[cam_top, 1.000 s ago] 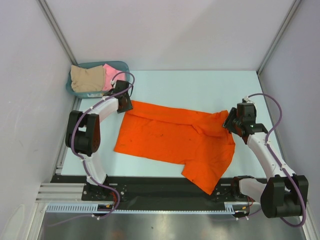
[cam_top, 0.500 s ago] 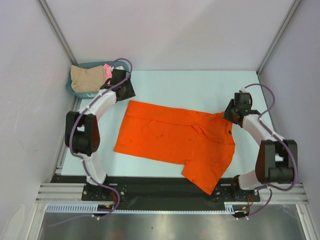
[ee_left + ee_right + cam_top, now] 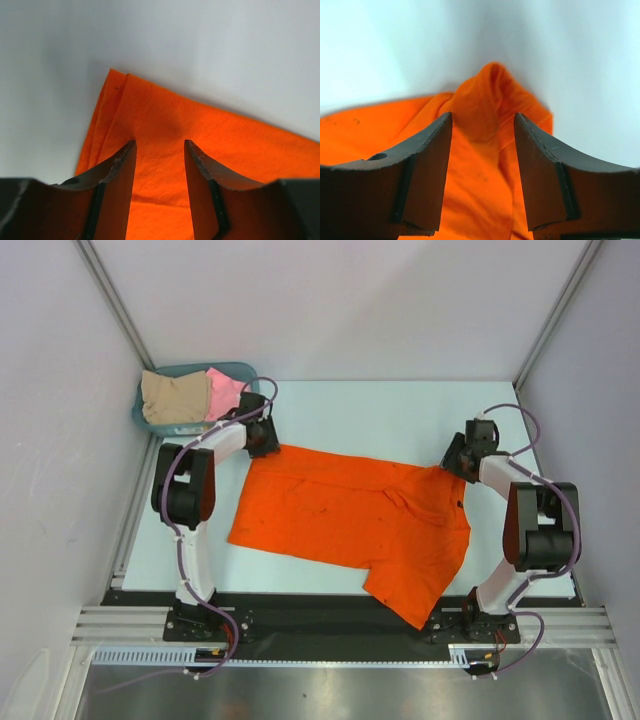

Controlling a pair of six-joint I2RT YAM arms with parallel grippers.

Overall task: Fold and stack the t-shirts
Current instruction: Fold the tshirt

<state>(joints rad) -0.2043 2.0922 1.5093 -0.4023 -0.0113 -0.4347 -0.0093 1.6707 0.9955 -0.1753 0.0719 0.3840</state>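
While the shirt (image 3: pixel 350 515) lay spread on the table (image 3: pixel 400 410), the left tool (image 3: pixel 160 143) sat released over 1 corner, the right tool (image 3: pixel 483 116) released at a raised fold.

The black two-finger left gripper (image 3: pixel 160 144) came back from the teal plastic basket (image 3: pixel 235 366) to the bright orange cloth t-shirt (image 3: pixel 350 515) (right gripper (image 3: pixel 483 116) jaws widened).

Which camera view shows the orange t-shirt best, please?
The top external view: the whole orange t-shirt shows there, spread out. The left wrist view shows only one layered corner of it, and the right wrist view shows only a bunched peak of cloth.
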